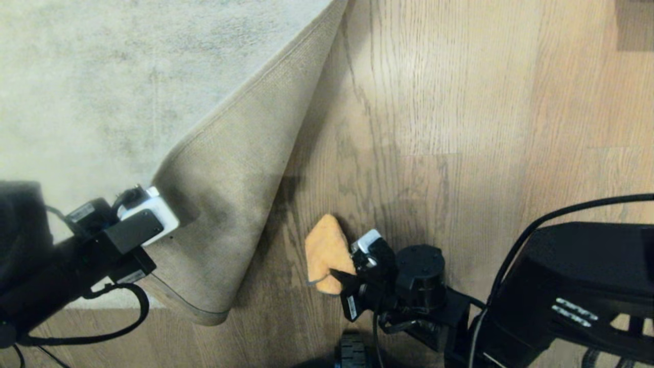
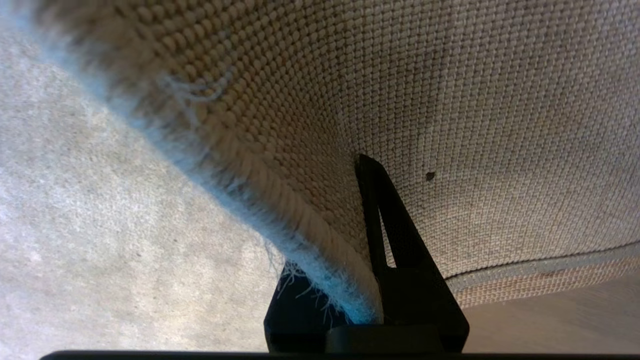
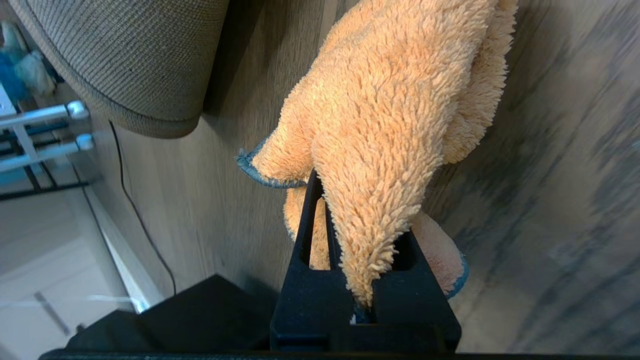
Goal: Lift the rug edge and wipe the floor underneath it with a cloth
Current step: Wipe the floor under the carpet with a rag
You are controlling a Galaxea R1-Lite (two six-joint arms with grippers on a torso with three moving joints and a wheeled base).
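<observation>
Light brown wood-grain plank floor (image 1: pixel 460 128), bared for wiping: grey-beige rug edge (image 1: pixel 230 204) held folded back by clamped left fingers (image 2: pixel 372 210); orange fuzzy cloth (image 1: pixel 325 253) gripped in closed right fingers (image 3: pixel 315 220), beside it.

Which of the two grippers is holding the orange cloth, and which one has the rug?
The right gripper is shut on the orange cloth, above the bare floor. The left gripper is clamped on the rug edge, folding it back so its tan backing shows.

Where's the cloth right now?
In the head view the orange cloth sits low centre, clamped in the right tool over bare wood floor, just right of the folded-back rug edge.
</observation>
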